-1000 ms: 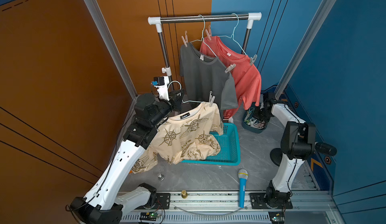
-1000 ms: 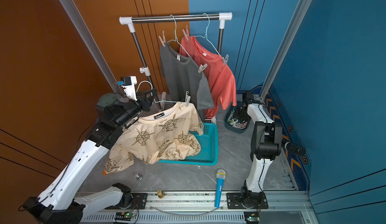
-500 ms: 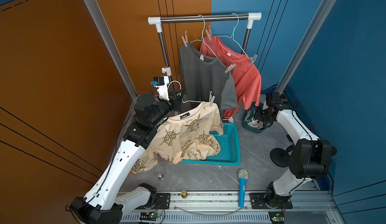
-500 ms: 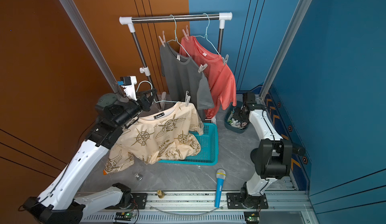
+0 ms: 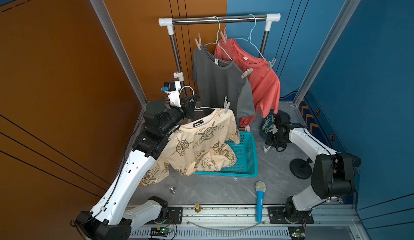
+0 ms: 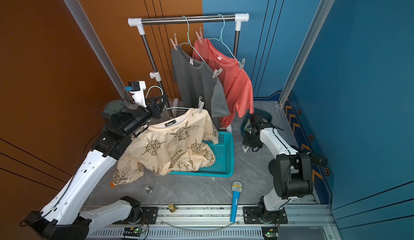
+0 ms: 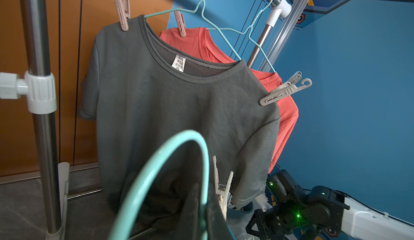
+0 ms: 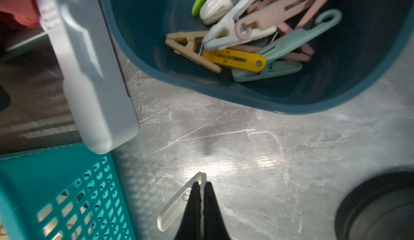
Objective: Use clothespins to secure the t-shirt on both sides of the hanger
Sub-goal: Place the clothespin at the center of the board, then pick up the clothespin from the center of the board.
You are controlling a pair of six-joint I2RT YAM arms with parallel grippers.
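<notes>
A cream printed t-shirt [image 5: 201,144] hangs on a teal wire hanger [image 5: 202,108], its lower part draped into the basket. My left gripper [image 5: 190,103] is shut on the hanger's hook [image 7: 156,160], which runs between the jaws in the left wrist view. One pale clothespin [image 5: 226,106] clips the shirt's shoulder on the side away from my left gripper; the other shoulder is hidden behind the left arm. My right gripper [image 5: 272,143] is shut on a white clothespin [image 8: 177,205], held just above the floor beside the dark blue bin [image 8: 246,93] of several loose clothespins [image 8: 246,37].
A rack [image 5: 219,18] at the back carries a grey shirt [image 5: 219,82] and a coral shirt [image 5: 262,79], both pinned. The teal basket [image 5: 246,160] sits mid-floor. A black round base [image 5: 300,168], a blue toy microphone [image 5: 260,200] and a small metal weight [image 5: 172,189] lie near the front.
My right gripper has drawn back out of the bin with the white clothespin, and its elbow has swung low to the right. The left arm and hanger have stayed put.
</notes>
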